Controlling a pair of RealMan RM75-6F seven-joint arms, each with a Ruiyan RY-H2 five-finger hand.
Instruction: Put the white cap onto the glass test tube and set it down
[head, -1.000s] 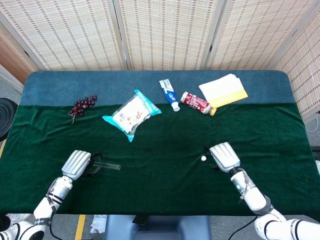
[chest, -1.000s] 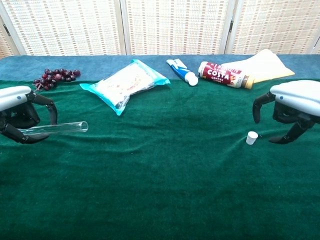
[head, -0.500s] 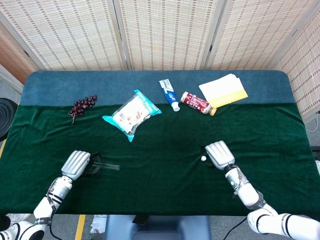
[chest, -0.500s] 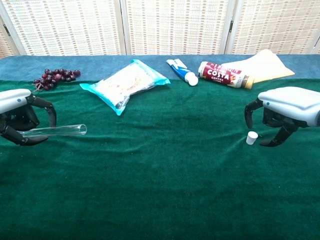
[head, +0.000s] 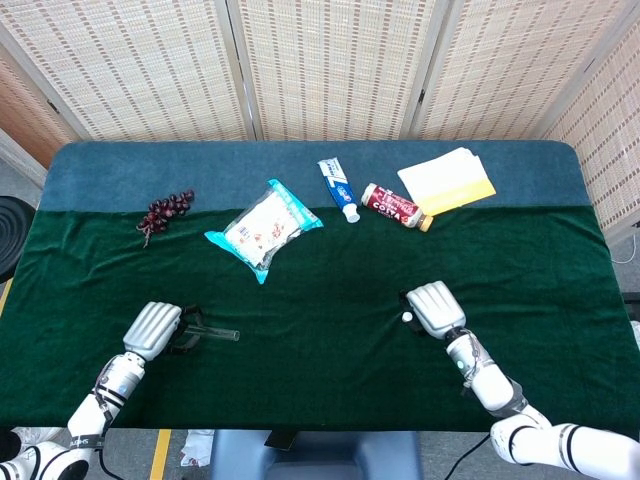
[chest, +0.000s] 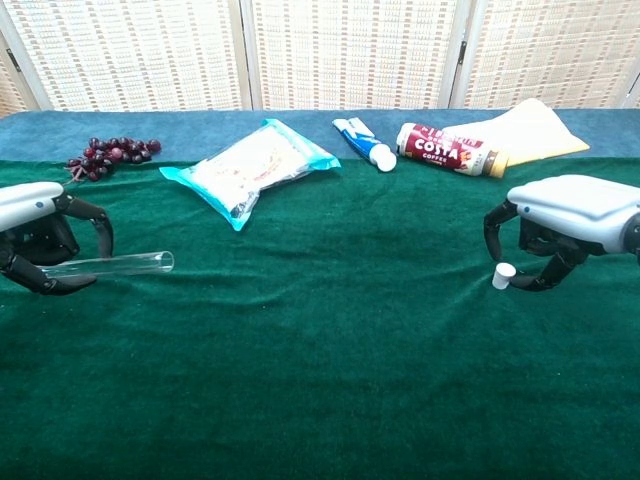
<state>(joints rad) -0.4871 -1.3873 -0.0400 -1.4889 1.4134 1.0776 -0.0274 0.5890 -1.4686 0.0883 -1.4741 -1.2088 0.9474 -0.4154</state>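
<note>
The table (head: 320, 290) carries a dark green cloth at the front and a blue-teal band at the rear; the screen (head: 330, 65) behind shows a beige woven pattern in pale frames. The cap (chest: 502, 276) is white, the test tube (chest: 115, 264) clear, and the left hand (chest: 40, 235) and right hand (chest: 560, 228) have silver-grey backs with black fingers. Further items: dark purple grapes (chest: 112, 153), white packet (chest: 255, 172) edged in light blue, blue-and-white tube (chest: 362, 142), red-and-white bottle (chest: 445, 148), pale yellow paper (chest: 535, 128).

We face a staged test setup: a cloth-draped table (head: 330, 390) backed by woven folding screens (head: 330, 65)
</note>
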